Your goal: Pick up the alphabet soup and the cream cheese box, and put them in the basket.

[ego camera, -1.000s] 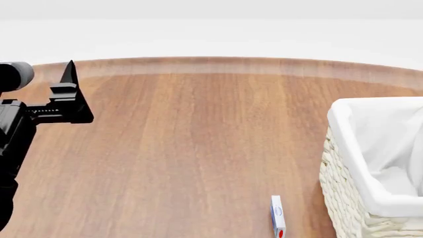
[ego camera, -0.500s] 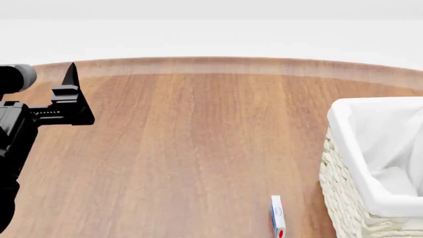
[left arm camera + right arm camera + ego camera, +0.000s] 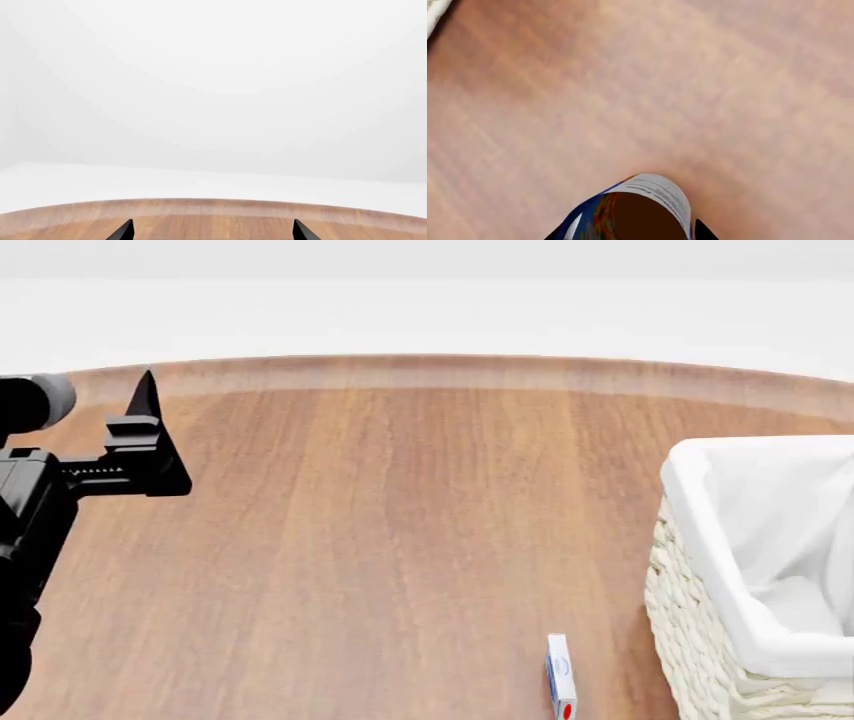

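almost nothing changed in the head view: your left gripper (image 3: 144,430) crept slightly toward the table's middle and hung above the wooden table (image 3: 387,520), so that arm did no task work. its left wrist view showed two finger tips well apart with nothing between them. the cream cheese box (image 3: 561,678) stayed on edge near the basket (image 3: 694,590), not touching it, where it had been a second before. your right gripper (image 3: 627,235) appeared only in its wrist view, where the alphabet soup (image 3: 640,200) sat between the tips; i judged it clamped on the can, which still stood on the wood. the basket looked empty where visible.
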